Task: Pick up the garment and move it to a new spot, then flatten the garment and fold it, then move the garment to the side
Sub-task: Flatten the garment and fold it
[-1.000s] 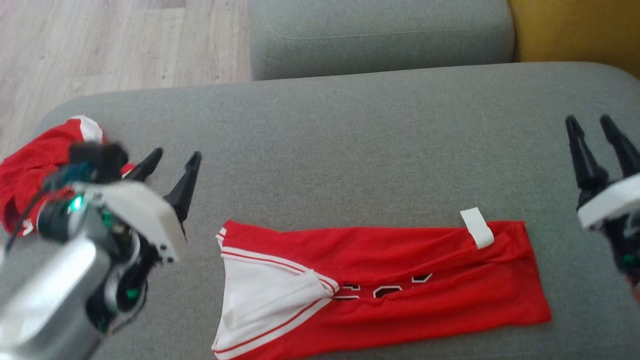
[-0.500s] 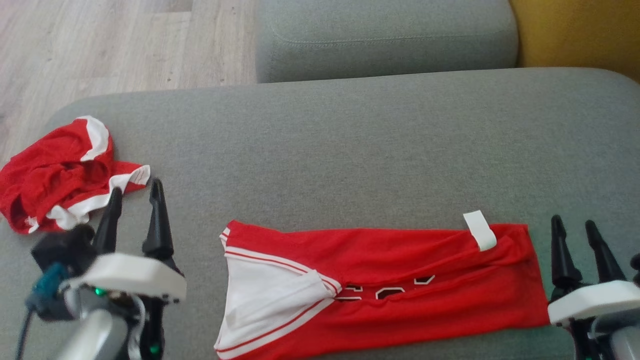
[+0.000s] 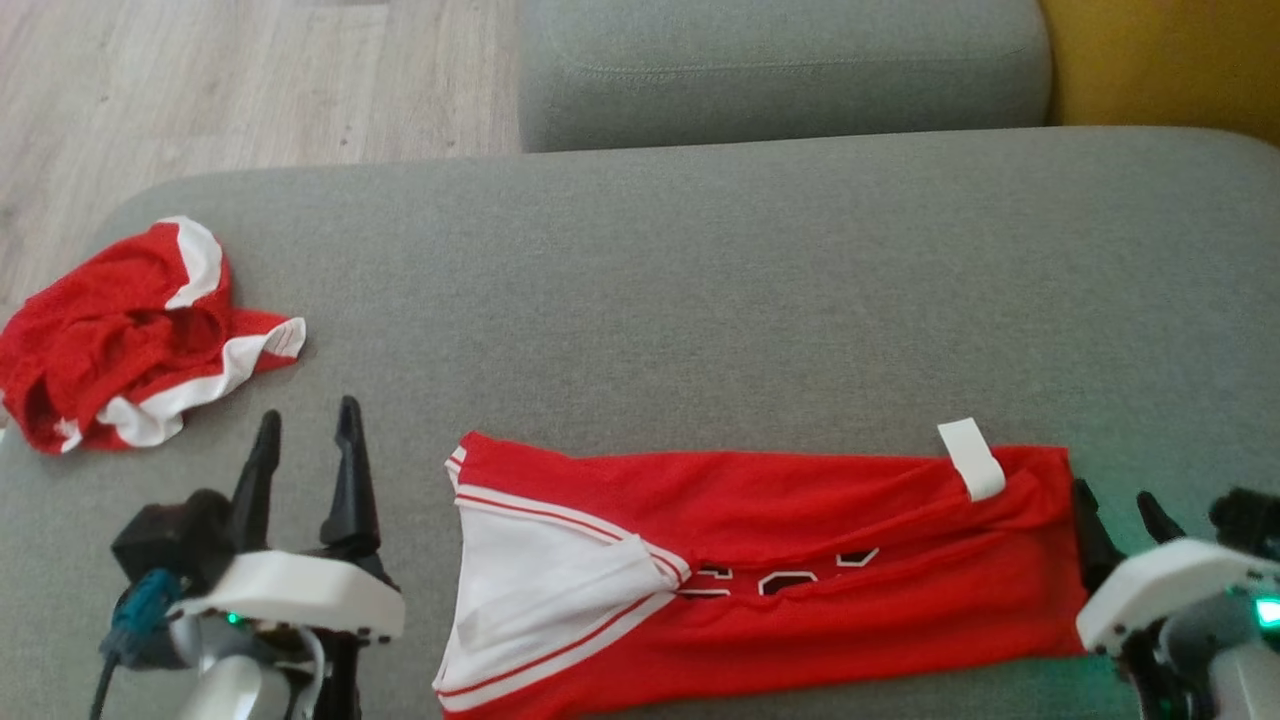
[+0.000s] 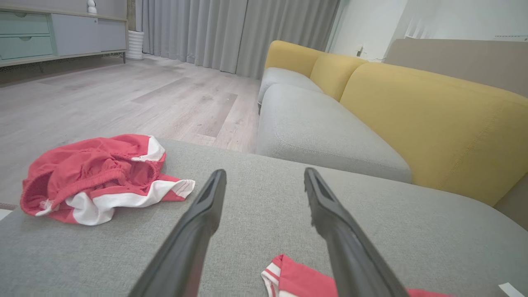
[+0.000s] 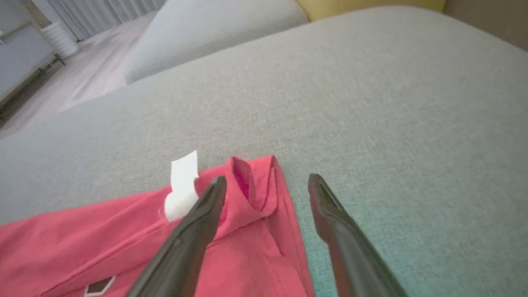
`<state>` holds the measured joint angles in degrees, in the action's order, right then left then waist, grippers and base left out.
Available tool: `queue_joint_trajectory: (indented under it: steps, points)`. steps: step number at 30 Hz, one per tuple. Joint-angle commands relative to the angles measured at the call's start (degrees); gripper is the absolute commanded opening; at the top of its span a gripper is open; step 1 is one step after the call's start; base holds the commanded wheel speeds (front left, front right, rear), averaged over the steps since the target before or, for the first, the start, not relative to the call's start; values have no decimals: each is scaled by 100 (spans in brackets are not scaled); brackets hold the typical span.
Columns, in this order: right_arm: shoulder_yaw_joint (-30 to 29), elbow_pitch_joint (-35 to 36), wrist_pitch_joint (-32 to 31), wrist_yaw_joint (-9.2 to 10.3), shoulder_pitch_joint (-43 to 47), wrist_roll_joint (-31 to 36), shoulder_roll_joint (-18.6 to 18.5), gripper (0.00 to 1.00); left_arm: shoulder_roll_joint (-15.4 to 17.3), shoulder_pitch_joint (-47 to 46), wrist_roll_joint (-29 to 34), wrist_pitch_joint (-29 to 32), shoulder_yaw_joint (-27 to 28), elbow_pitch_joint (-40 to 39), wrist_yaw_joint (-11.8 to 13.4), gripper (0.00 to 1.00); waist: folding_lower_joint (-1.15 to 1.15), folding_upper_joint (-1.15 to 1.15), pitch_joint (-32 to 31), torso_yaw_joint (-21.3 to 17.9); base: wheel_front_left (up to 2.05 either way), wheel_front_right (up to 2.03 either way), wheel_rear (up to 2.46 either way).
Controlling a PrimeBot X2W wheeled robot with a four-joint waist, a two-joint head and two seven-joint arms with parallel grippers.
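Left gripper point(image 3: 308, 410) white-cased, 2 black tapered fingers point(image 3: 345, 480), green light point(image 3: 232, 619), teal plug point(image 3: 140, 610), silver forearm point(image 3: 232, 690)

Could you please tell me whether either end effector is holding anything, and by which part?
Nothing is held. The left end effector is open over cushion; the right end effector is open at one end of the red jersey.

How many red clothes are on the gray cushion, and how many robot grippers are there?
Red clothes: 2, the folded garment and the crumpled garment
Grippers: 2, the left gripper and the right gripper
Total: 4
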<state>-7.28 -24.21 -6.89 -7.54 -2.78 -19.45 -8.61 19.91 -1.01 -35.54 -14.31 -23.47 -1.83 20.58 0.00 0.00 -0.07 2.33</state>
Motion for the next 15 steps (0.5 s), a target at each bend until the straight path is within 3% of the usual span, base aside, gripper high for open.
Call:
queue_joint_trajectory:
  steps: [1,10,15]
  points:
    - [66,85,-120,5,-466,111,-62,100,33,-346,69,-68,251,-112,-47,100,0,0,40,42,0,0,0]
    - [-489,-1088,-1241,5,-975,569,-14,100,-143,-447,236,-68,323,138,-205,100,0,0,173,312,0,0,0]
    - [-517,-1554,-2048,5,-972,555,67,100,-188,-437,279,-69,381,185,-249,100,0,0,216,364,0,0,0]
